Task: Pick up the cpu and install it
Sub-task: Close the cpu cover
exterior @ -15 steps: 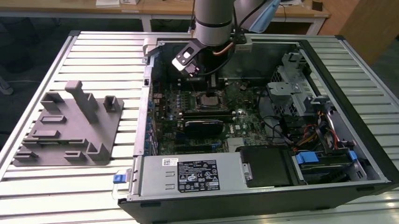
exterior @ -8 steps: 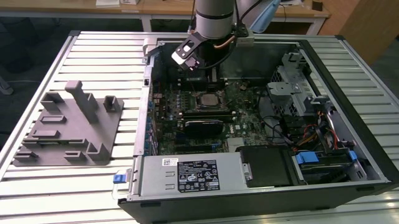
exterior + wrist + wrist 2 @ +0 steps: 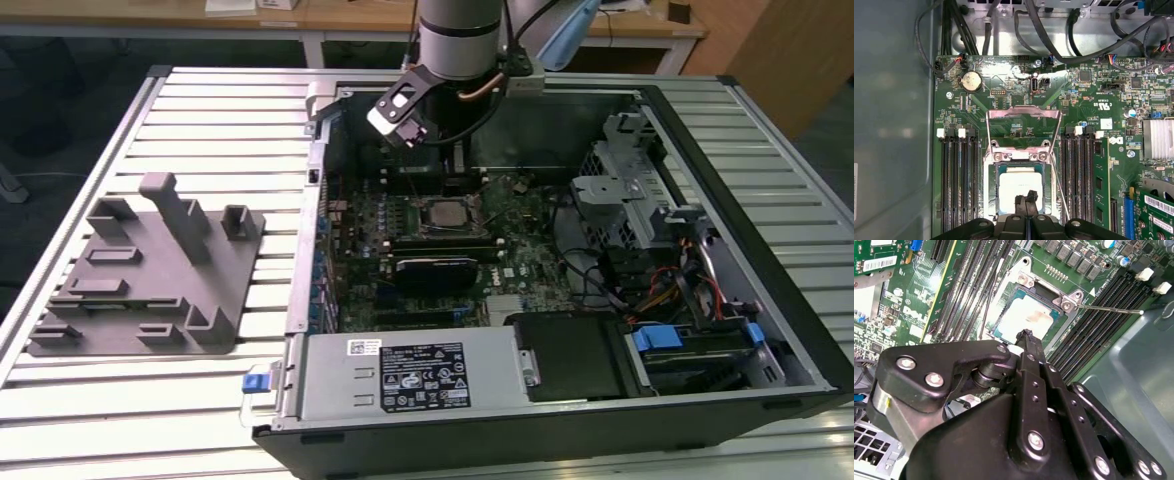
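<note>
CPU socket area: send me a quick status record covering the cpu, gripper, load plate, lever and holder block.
cpu: lying flat in the motherboard socket, silvery top facing up
gripper: directly over the cpu in both wrist views, fingers closed together; cannot tell whether it touches the chip
load plate: swung open, clear of the cpu
lever: unlatched, sticking out beside the socket
holder block: on the table at the exterior view's left, outside the computer case
</note>
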Motion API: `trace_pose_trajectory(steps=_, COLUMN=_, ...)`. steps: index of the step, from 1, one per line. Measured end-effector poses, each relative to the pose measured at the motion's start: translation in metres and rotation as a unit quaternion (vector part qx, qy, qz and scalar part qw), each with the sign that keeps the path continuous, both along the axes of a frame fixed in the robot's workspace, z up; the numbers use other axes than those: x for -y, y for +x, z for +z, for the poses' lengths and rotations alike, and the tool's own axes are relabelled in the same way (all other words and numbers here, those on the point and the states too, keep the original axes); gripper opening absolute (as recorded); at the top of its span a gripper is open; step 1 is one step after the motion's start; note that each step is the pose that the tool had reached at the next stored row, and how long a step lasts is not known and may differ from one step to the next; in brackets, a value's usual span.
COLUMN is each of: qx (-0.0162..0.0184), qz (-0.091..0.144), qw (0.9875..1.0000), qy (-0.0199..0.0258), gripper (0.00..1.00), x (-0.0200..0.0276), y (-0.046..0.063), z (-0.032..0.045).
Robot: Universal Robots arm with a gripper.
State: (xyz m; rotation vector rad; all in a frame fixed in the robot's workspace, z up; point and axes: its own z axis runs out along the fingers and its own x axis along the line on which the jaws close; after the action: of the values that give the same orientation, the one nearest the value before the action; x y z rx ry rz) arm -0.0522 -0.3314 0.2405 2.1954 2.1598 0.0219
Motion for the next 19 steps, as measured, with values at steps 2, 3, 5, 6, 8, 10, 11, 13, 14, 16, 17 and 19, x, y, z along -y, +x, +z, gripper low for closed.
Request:
trace_pose_trajectory(steps=2, qx=0.0000, qz=0.000, qw=1.0000, qy=0.0000, gripper=0.11, x=0.0000, y=0.000, z=0.0001)
trace_pose_trajectory(steps=3, qx=0.0000, qz=0.000, qw=1.0000, qy=0.0000, gripper=0.11, x=0.0000, y=0.000, z=0.0001)
trace_pose_trajectory(steps=5, qx=0.0000, qz=0.000, qw=1.0000, qy=0.0000, gripper=0.11, x=0.0000, y=0.000, z=0.0001)
trace_pose_trajectory(steps=6, qx=0.0000, qz=0.000, qw=1.0000, qy=-0.0001, gripper=0.11, x=0.0000, y=0.000, z=0.0004)
trace_pose_trajectory(steps=8, qx=-0.0001, qz=0.000, qw=1.0000, qy=-0.0002, gripper=0.11, x=0.0000, y=0.000, z=0.0016)
trace_pose_trajectory(steps=10, qx=0.0000, qz=0.000, qw=1.0000, qy=0.0000, gripper=0.11, x=0.0000, y=0.000, z=0.0041)
trace_pose_trajectory(steps=11, qx=0.0000, qz=0.000, qw=1.0000, qy=0.0000, gripper=0.11, x=0.0000, y=0.000, z=0.0059)
trace_pose_trajectory(steps=13, qx=0.0000, qz=0.000, qw=1.0000, qy=0.0000, gripper=0.11, x=0.0000, y=0.000, z=0.0102)
trace_pose_trajectory(steps=14, qx=0.0000, qz=0.000, qw=1.0000, qy=0.0000, gripper=0.11, x=0.0000, y=0.000, z=0.0126)
trace_pose_trajectory(steps=16, qx=0.0000, qz=0.000, qw=1.0000, qy=0.0000, gripper=0.11, x=0.0000, y=0.000, z=0.0167)
trace_pose_trajectory(steps=17, qx=0.0000, qz=0.000, qw=1.0000, qy=0.0000, gripper=0.11, x=0.0000, y=0.000, z=0.0185)
trace_pose_trajectory(steps=19, qx=0.0000, qz=0.000, qw=1.0000, qy=0.0000, gripper=0.11, x=0.0000, y=0.000, z=0.0219)
